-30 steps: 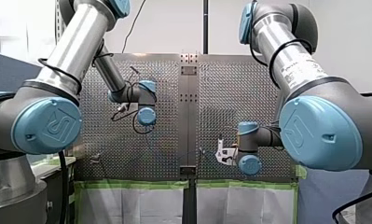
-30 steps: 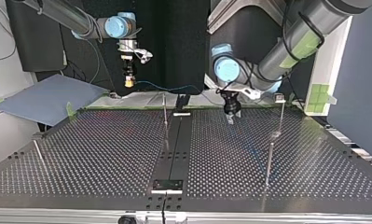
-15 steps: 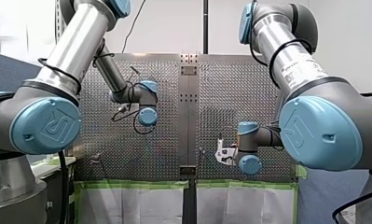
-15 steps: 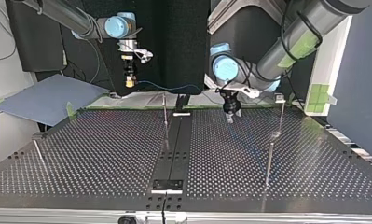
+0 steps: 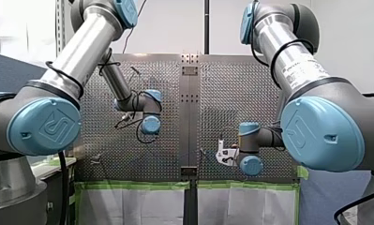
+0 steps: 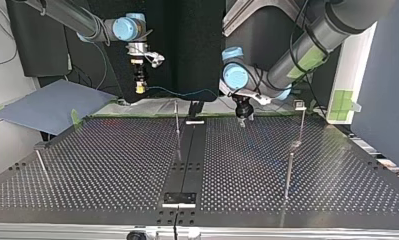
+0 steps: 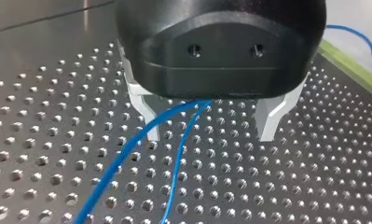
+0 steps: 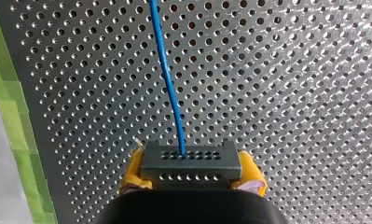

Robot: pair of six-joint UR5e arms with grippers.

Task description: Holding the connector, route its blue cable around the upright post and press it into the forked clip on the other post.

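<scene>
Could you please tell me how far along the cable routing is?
Done: my right end effector is shut on the connector, blue cable leading off it. In hand: my left end effector is open, straddling the cable above the table. Left: the cable rounds no post in the top view, so routing and clipping remain.

We see a perforated worktop (image 6: 112, 165), split by a dark centre strip (image 6: 188, 160) running from six to twelve o'clock. At ten o'clock a blue-grey sheet (image 6: 47, 106) lies just beyond its corner. In the front view, green tape (image 5: 133, 185) borders the six o'clock edge, with white sheeting (image 5: 128, 206) below.
</scene>
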